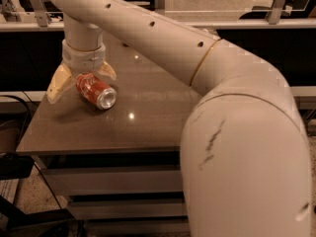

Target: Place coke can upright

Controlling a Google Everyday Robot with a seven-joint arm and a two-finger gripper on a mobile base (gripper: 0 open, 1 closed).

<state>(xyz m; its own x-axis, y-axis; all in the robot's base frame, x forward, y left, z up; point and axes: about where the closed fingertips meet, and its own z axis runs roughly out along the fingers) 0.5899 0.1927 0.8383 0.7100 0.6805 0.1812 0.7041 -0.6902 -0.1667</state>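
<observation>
Small red aluminium coke can (91, 89) lying on its side (silver end toward camera), brown tabletop (148, 117), cream two-finger gripper (82, 85) spread wide, straddling its rear.

Lab-like office: gripper (82, 85) over drawer cabinet (118, 181), railings (261, 22).

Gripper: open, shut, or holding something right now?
Two-finger gripper: open, straddling the rear end of the red aluminium coke can, which lies on its side; not gripped.

Spread-fingered end effector (82, 85) straddles toppled coke can (95, 90).
</observation>
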